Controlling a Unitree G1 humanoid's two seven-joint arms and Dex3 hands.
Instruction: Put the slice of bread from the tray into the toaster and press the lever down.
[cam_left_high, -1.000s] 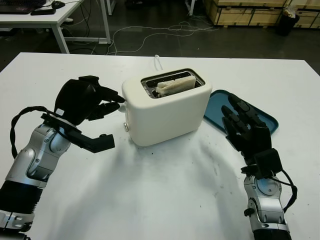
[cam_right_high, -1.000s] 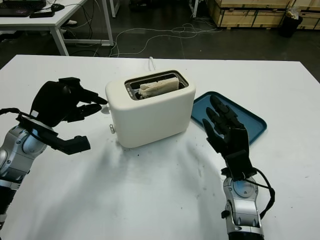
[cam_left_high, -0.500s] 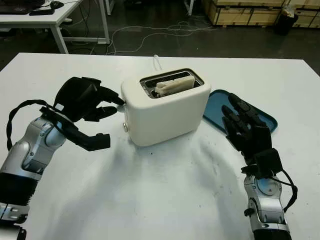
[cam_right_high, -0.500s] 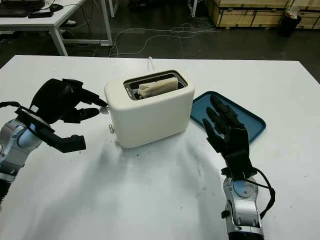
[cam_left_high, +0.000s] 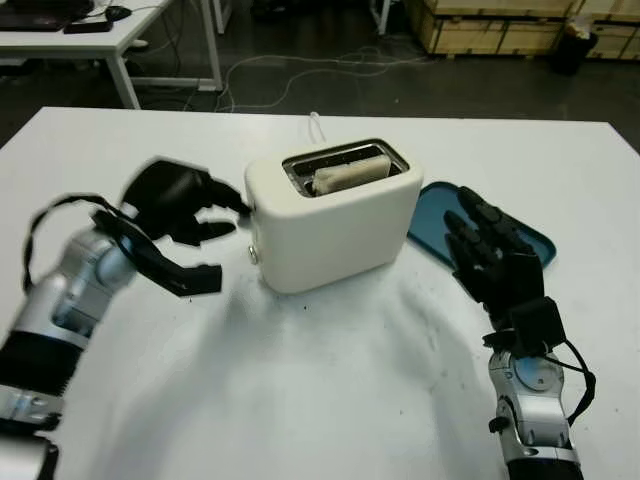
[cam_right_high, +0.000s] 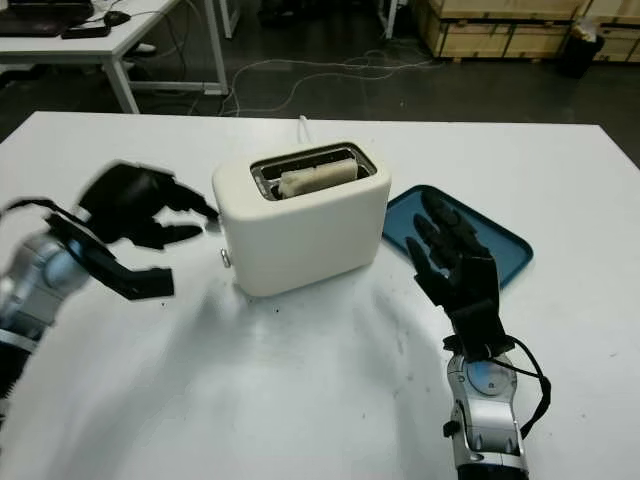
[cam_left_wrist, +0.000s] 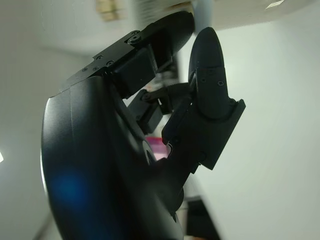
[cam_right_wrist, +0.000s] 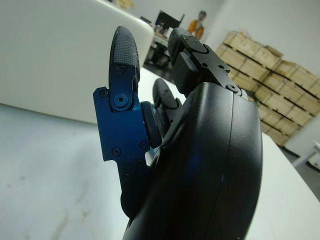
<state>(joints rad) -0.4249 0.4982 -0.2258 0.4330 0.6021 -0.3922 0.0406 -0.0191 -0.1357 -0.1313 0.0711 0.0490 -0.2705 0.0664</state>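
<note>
The pale slice of bread (cam_left_high: 349, 176) stands in the slot of the cream, rounded toaster (cam_left_high: 335, 215), which sits toward the far middle of the white counter (cam_left_high: 330, 400); its top edge shows just below the slot rim. The teal plastic tray (cam_left_high: 520, 235) lies beside the toaster, toward the counter's right edge.

The left hand (cam_left_high: 185, 205) is at the toaster's left end, fingers curled and holding nothing, one fingertip reaching at the end wall where the lever (cam_left_high: 251, 254) should be. The right hand (cam_left_high: 495, 262) hovers open over the near edge of the tray, idle.

The risk, as I judge it, is that the fingertip meets the smooth wall above the lever and slides off, or pushes sideways and shoves the light toaster across the counter instead of driving the lever down; nothing braces the far side.

Compared with half a second ago, the left hand has dropped slightly and is blurred with motion, and the bread sits a little lower in the slot.
</note>
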